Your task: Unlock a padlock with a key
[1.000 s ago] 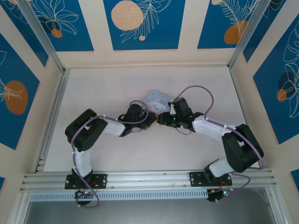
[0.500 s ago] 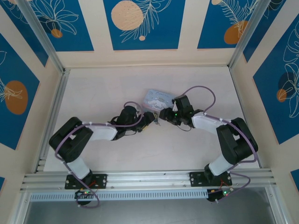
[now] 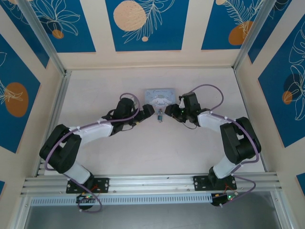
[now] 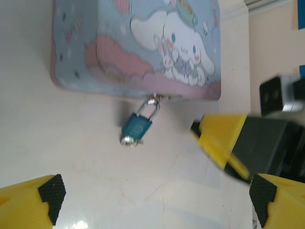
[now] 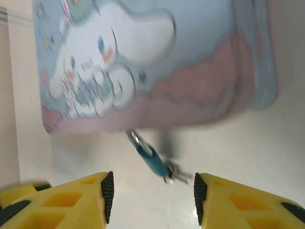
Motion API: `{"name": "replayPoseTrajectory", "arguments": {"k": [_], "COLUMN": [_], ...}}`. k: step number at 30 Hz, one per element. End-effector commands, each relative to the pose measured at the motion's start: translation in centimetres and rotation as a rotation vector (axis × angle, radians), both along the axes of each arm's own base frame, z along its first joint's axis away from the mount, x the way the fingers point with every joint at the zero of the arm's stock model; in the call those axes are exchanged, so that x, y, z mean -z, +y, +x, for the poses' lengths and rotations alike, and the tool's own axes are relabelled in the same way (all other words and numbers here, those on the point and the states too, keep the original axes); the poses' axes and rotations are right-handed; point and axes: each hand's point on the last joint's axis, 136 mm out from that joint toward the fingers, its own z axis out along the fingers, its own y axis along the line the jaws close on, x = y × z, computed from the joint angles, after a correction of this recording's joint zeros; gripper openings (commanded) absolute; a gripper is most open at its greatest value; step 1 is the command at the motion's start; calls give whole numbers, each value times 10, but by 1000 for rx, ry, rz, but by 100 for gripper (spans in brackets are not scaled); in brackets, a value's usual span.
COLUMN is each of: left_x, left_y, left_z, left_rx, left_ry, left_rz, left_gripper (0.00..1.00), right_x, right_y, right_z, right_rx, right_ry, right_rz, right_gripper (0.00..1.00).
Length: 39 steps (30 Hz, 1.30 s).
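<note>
One padlock (image 4: 137,126): teal body, shackle hooked to the tin (image 4: 95,43) on its side facing the arms, long axis pointing away from the tin across the desk (image 4: 71,157). We take the silver bit at its outer end for the key (image 5: 177,179). The left gripper (image 4: 155,195), spread wide and empty, and the right gripper (image 5: 151,195), about half open and empty, flank it, and we judge the right one nearer.

The pale table (image 3: 95,95) carries a light blue cartoon tin (image 3: 159,98) toward its far edge, midway across. A small blue padlock (image 3: 160,116) lies against the tin's near side.
</note>
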Motion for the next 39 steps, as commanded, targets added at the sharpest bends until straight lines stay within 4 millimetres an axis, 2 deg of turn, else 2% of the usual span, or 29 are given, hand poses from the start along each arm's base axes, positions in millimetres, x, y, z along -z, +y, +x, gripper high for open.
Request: {"name": "replayPoseTrajectory", "arguments": {"k": [1,5,11,21,26,34,39], "left_x": [-7,-12,-14,-10,-10,-8,-8], "left_y": [9,16,20,24,24,22,21], "left_z": [21,41,56,61,66,72,77], "left_rx": [22,25,25,15,10,9,11], "left_ry": [-26,-32,-23,-6,-4,0,-1], "left_rz": [82,126,132,108,95,78,78], "left_gripper": [100,100,100,100,100,100,100], "right_x": [0,11,19,38,44,52,57], "right_y": [9,16,30,45,46,46,44], "right_z": [-10,-9,-2,4,4,-2,-7], "right_rx": [-25,-57,-118,-167,-168,-168,-164], "right_ry": [-23,-19,-42,-36,-27,-6,6], "right_rz": [13,-11,-65,-120,-134,-147,-153], "right_gripper": [50,46,44,43,41,36,28]}}
